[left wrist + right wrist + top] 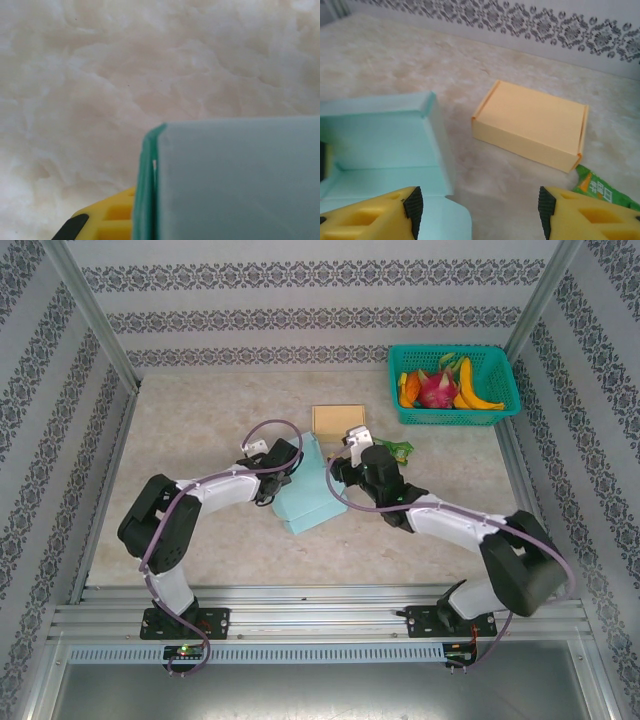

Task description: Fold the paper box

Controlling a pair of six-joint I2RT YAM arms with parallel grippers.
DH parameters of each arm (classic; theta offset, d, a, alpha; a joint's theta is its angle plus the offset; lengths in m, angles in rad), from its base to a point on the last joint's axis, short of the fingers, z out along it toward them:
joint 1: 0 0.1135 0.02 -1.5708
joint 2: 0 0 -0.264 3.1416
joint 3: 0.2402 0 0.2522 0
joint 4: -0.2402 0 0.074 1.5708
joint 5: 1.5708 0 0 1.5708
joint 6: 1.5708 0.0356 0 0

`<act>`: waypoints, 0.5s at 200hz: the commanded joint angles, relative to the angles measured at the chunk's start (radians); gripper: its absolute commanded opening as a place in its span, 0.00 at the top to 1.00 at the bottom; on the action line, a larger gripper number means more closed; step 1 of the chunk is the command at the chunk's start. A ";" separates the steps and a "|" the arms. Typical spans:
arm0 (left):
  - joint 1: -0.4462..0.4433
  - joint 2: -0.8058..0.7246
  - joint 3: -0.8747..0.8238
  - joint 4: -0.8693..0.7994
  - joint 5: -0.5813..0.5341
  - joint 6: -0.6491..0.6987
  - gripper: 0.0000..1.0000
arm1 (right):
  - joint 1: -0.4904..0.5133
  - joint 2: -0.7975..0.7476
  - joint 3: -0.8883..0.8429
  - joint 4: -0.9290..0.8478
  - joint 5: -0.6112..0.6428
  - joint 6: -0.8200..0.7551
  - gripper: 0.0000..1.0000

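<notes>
- Table (200, 420) with a pale, mottled top spans the whole work area, and patterned walls stand on three sides
- Paper box (308, 495), light teal, lies near the middle of the table between the two arms; it is part-folded, with one side wall standing and a flat panel spread toward the near edge
- Basket (455, 350), green and meshed, sits in the far right corner, well apart from the paper box, with fruit (440, 388) inside
- Orange box (530, 125), closed, rests just beyond the paper box on its far right side, with bare table between them
- Left gripper (285, 472) is at the paper box's left edge; its wrist camera has a teal wall right up against one yellow finger (107, 220), and the jaws are pinched closed on that wall
- Right gripper (480, 209) hangs over the paper box's right edge, its jaws spread wide with nothing between them, pointing toward the orange box
- Green packet (600, 187) lies just beside the orange box's near right corner
</notes>
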 commanded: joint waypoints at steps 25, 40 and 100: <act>0.015 -0.058 -0.005 0.060 0.022 0.219 1.00 | 0.006 -0.235 -0.054 -0.214 -0.023 0.107 0.34; 0.016 -0.108 -0.022 0.096 0.071 0.315 1.00 | -0.008 -0.316 -0.040 -0.336 -0.011 0.136 0.33; 0.016 -0.326 -0.049 0.145 0.297 0.624 0.97 | -0.165 -0.691 -0.125 -0.527 -0.063 0.121 0.23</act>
